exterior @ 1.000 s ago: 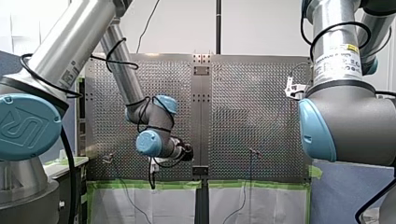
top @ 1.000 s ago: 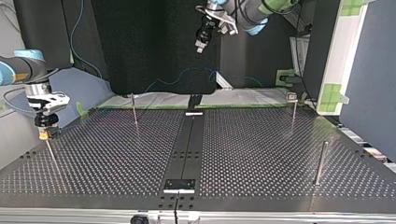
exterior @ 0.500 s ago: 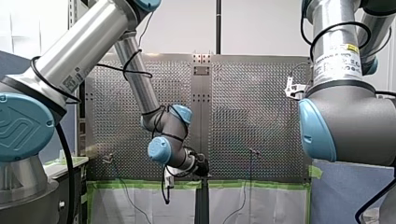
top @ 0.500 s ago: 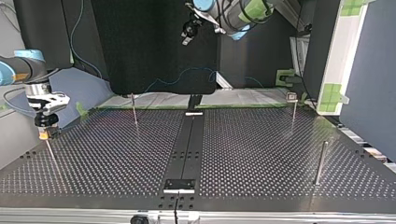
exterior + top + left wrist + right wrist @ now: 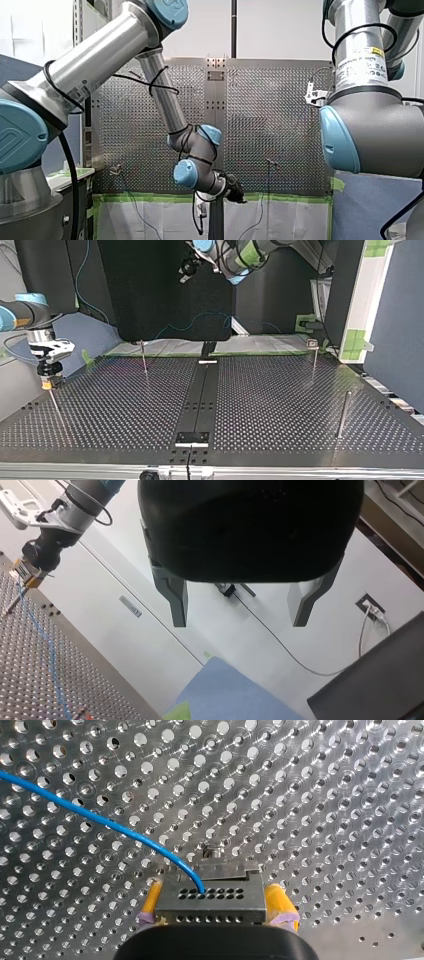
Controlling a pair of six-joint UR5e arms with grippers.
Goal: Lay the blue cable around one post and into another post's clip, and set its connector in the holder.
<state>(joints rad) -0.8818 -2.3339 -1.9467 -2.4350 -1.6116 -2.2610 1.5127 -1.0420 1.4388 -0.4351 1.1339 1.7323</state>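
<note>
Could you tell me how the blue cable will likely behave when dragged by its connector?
The blue cable leaves the connector in a smooth curve, so it is probably floppy and will trail behind. It looks thin, so likely light. Gripped by my right claw between yellow pads, the connector seems unlikely to slip.

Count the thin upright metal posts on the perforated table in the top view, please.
4: far-left post, far-right post, near-right post, and near-left post below my right gripper. More may be hidden.
</note>
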